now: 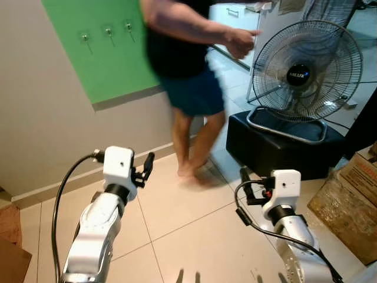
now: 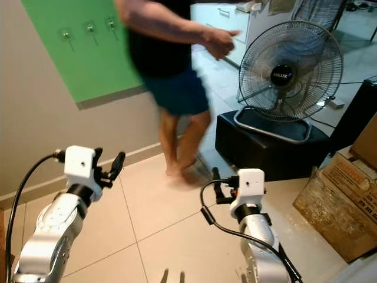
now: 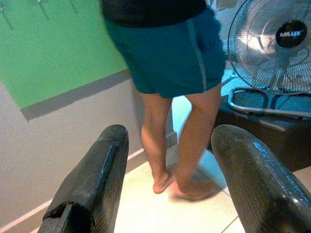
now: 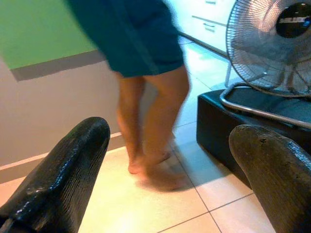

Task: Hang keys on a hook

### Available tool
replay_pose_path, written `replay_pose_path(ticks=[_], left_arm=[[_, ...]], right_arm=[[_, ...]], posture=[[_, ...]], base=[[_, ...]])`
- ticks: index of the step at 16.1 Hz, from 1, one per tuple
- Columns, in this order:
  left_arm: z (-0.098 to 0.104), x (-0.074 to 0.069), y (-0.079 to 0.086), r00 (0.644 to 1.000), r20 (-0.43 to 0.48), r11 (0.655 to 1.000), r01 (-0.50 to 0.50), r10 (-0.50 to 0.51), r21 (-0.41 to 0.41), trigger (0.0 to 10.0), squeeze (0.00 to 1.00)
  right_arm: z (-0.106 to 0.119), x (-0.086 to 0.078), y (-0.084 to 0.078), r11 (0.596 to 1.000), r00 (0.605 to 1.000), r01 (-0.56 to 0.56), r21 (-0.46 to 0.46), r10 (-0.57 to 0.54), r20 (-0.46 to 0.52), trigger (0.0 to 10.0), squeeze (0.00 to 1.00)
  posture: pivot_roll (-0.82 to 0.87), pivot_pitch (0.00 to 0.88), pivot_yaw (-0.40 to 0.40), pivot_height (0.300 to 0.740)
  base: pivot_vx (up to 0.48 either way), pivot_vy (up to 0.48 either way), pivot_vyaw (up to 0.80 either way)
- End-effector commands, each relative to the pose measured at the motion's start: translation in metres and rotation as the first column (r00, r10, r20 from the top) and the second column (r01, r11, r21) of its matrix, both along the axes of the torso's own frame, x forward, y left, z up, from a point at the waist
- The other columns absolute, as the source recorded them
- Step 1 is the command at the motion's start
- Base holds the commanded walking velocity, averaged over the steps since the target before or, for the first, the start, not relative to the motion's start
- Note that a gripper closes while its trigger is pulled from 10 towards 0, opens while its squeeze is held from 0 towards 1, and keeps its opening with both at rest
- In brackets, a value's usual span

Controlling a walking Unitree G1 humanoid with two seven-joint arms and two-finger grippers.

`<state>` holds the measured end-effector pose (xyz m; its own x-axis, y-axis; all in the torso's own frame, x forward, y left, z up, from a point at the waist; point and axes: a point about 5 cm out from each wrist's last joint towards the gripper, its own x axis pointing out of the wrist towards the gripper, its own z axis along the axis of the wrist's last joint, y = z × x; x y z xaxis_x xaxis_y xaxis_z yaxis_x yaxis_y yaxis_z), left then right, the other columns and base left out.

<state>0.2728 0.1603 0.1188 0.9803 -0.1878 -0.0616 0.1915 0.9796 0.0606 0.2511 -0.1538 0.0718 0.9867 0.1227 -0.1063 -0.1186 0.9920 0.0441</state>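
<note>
Three small metal hooks [image 1: 108, 32] stick out of a green panel [image 1: 112, 59] on the beige wall, up at the left. No keys can be made out. My left gripper [image 1: 145, 168] is raised low at the left, open and empty, its fingers [image 3: 92, 179] wide apart. At the lower right my right gripper [image 1: 245, 175] is open too, with nothing between its fingers [image 4: 68, 170]. A person [image 1: 188, 71] in a dark shirt and teal shorts stands barefoot between me and the wall, one arm stretched toward the right.
A large floor fan [image 1: 306, 65] stands on a black box [image 1: 283, 147] at the right. Cardboard boxes [image 1: 347, 200] sit at the far right. White cabinets [image 1: 235, 17] are behind. Pale floor tiles [image 1: 188, 230] stretch ahead of me.
</note>
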Motion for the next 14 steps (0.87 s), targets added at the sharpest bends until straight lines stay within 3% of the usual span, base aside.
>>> replay_pose_path(ticks=[1, 10, 14], left_arm=[[0.0009, 0.0046, -0.0017, 1.000, -0.007, 1.000, -0.004, 0.004, 0.002, 10.0, 0.00], [0.0024, 0.0109, -0.0035, 1.000, -0.014, 0.999, -0.028, 0.028, -0.025, 10.0, 0.00], [0.0010, 0.0109, -0.0023, 0.999, -0.021, 0.998, -0.046, 0.045, -0.036, 10.0, 0.00]], right_arm=[[-0.0001, 0.0002, 0.0029, 1.000, 1.000, -0.012, 0.000, 0.012, 0.006, 10.0, 0.00], [-0.0038, -0.0036, 0.0048, 1.000, 1.000, -0.030, -0.001, 0.030, -0.006, 10.0, 0.00], [-0.0052, -0.0043, 0.0034, 0.999, 0.999, -0.032, -0.004, 0.032, -0.014, 10.0, 0.00]], posture=[[-0.07, 0.000, 0.080, 0.740], [-0.08, 0.000, 0.090, 0.740], [-0.08, 0.000, 0.085, 0.740]], base=[[0.446, 0.000, 0.00], [0.440, 0.000, 0.00], [0.406, 0.255, 0.00]])
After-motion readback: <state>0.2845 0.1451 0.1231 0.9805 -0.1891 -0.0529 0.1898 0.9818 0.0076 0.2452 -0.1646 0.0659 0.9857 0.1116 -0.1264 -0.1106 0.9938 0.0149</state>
